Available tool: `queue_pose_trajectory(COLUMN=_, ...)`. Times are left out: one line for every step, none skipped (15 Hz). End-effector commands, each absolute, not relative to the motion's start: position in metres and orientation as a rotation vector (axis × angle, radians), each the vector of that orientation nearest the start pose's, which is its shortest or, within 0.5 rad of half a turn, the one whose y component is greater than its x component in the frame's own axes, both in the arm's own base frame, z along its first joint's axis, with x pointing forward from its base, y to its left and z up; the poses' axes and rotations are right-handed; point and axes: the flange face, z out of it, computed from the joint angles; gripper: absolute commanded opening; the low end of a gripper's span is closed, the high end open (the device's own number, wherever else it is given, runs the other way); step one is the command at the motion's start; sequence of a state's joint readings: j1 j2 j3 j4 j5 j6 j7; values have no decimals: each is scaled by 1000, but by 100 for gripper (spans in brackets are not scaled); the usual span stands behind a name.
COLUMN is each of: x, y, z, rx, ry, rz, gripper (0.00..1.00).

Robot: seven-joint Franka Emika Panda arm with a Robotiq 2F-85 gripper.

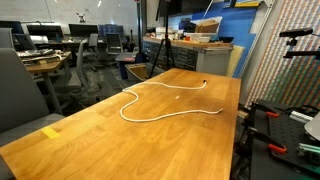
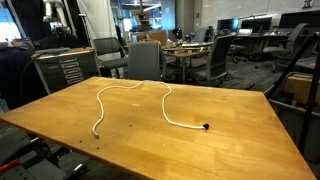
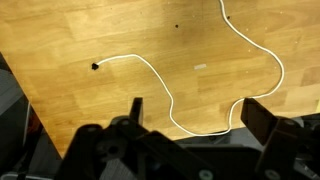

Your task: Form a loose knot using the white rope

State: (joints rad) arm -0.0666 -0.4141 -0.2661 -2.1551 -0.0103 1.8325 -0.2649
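The white rope (image 1: pixel 123 108) lies loose on the wooden table (image 1: pixel 150 145) in an open, winding curve with no crossing. It shows in both exterior views, with one dark tip out on the open tabletop. In the wrist view the rope (image 3: pixel 160 82) runs from a dark tip at the left, dips between my fingers and climbs to the top right. My gripper (image 3: pixel 198 112) is open and empty, high above the rope's lower bend. The gripper does not show in either exterior view.
A piece of yellow tape (image 1: pixel 50 131) sits near one table corner. Office chairs (image 2: pixel 145 60) and desks stand beyond the table. Tripod legs and red-handled clamps (image 1: pixel 270 112) stand beside the table's edge.
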Motion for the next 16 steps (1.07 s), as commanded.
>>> queue_pose_trajectory(x=421, y=-176, z=594, rx=-3137, ry=-65, rz=-262, gripper=100)
queue_pose_trajectory(x=427, y=-184, z=599, rx=-3165, ry=-143, rz=-283, gripper=100)
queue_pose_trajectory(x=436, y=-189, z=603, rx=-3178, ry=-216, rz=-320, gripper=100)
queue_pose_trajectory(x=445, y=-188, z=604, rx=-3189, ry=-293, rz=-354, gripper=100)
queue_pose_trajectory(x=456, y=-182, z=599, rx=-3194, ry=-369, rz=-391, gripper=100)
queue_pose_trajectory(x=461, y=-176, z=593, rx=-3184, ry=-451, rz=-424, gripper=100)
queue_pose_trajectory(x=461, y=-168, z=579, rx=-3160, ry=-544, rz=-412, gripper=100)
queue_pose_trajectory(x=460, y=-163, z=565, rx=-3133, ry=-628, rz=-395, gripper=100)
queue_pose_trajectory(x=458, y=-162, z=552, rx=-3108, ry=-712, rz=-347, gripper=100)
queue_pose_trajectory(x=459, y=-166, z=565, rx=-3147, ry=-569, rz=-335, gripper=100)
queue_pose_trajectory(x=461, y=-163, z=552, rx=-3133, ry=-627, rz=-304, gripper=100)
queue_pose_trajectory(x=461, y=-161, z=546, rx=-3125, ry=-656, rz=-286, gripper=100)
queue_pose_trajectory(x=464, y=-163, z=544, rx=-3151, ry=-619, rz=-329, gripper=100)
queue_pose_trajectory(x=468, y=-163, z=536, rx=-3151, ry=-578, rz=-368, gripper=100)
queue_pose_trajectory(x=471, y=-161, z=522, rx=-3169, ry=-560, rz=-415, gripper=100)
queue_pose_trajectory(x=474, y=-159, z=508, rx=-3180, ry=-551, rz=-434, gripper=100)
